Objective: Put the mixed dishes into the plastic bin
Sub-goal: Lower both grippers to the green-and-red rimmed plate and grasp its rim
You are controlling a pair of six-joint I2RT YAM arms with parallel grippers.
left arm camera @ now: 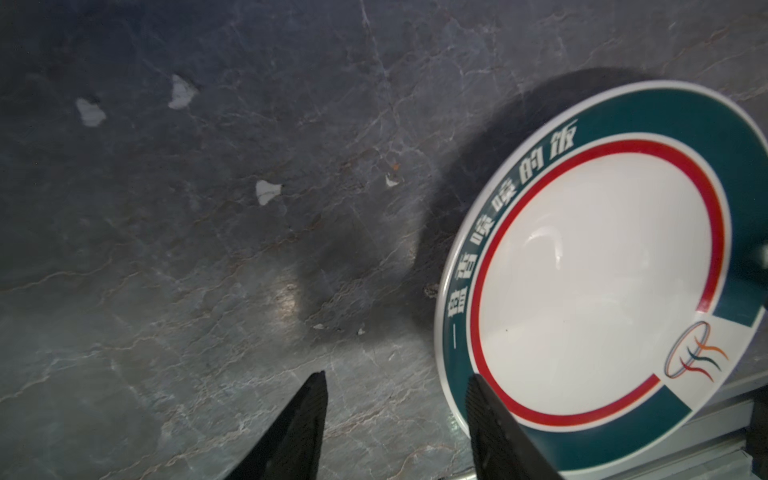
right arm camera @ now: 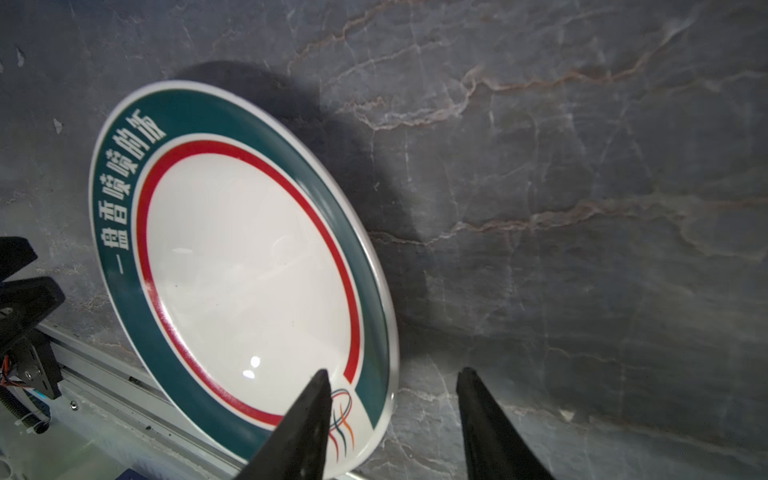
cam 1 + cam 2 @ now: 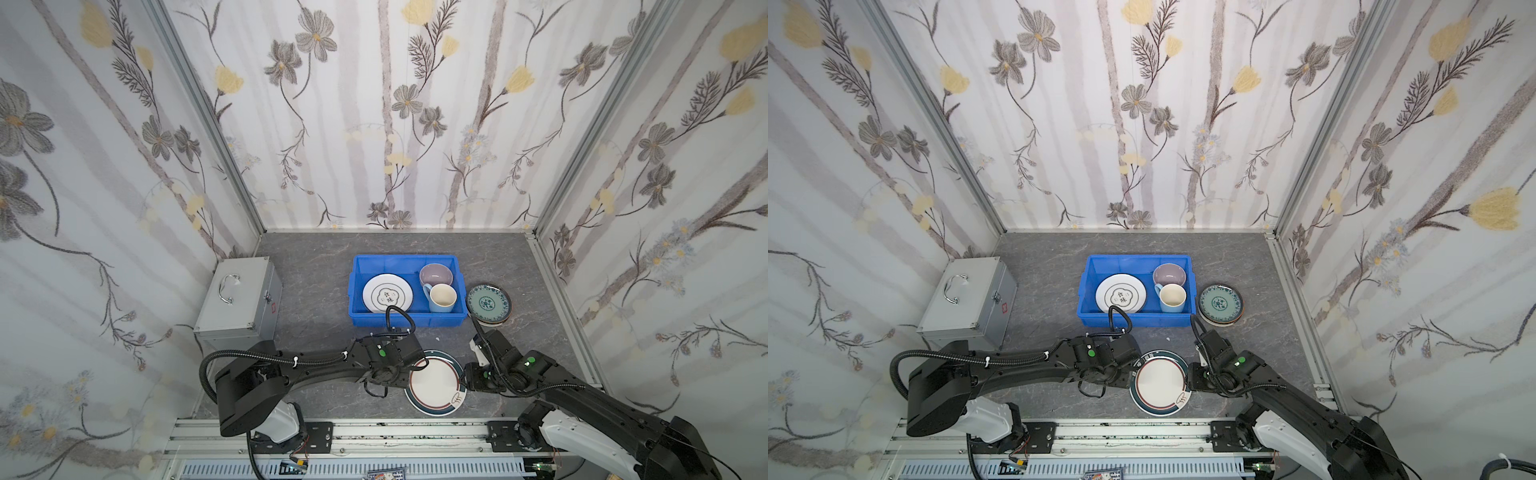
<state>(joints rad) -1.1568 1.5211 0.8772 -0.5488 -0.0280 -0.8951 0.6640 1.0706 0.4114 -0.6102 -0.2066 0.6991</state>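
A white plate with a teal rim and a red ring (image 3: 436,384) (image 3: 1160,382) lies near the table's front edge, between both grippers. My left gripper (image 1: 399,374) (image 3: 417,365) is open and straddles the plate's left rim, one finger over the teal band. At the opposite rim my right gripper (image 2: 394,370) (image 3: 465,374) is also open, one finger over the plate (image 2: 249,266) and the other over bare table. The blue plastic bin (image 3: 405,321) holds a white plate (image 3: 387,294), a lilac bowl (image 3: 435,274) and a pale blue mug (image 3: 441,298). A teal-patterned plate (image 3: 488,303) tops a small stack right of the bin.
A grey metal case with a handle (image 3: 239,297) stands at the left of the table. Flowered walls close in three sides. An aluminium rail (image 3: 374,432) runs along the front edge, just under the plate's near rim.
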